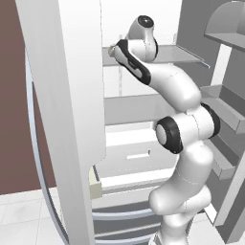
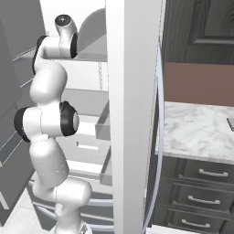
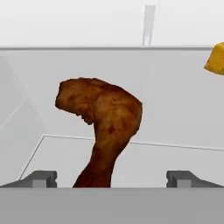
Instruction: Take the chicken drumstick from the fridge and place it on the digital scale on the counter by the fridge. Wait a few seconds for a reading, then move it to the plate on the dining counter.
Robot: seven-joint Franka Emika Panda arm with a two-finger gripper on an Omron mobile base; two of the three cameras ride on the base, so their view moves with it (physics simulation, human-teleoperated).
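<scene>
Chicken drumstick (image 3: pixel 103 127) lies on a white fridge (image 1: pixel 72 95) shelf, dead ahead of the hand (image 3: pixel 111 179), whose jaws stand wide and empty. Looks light, rigid, lumpy, maybe greasy. I'd pinch the tapering shank below the thick end, clear of the cheese wedge (image 3: pixel 215 59).

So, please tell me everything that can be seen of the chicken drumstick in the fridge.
The chicken drumstick is dark reddish-brown, with a rough roasted skin. Its thick end bends over toward the upper left of the hand view; the thin end runs down between the open claw's fingertips, touching neither. It lies on a white fridge shelf, apart from the yellow-orange cheese wedge.
</scene>
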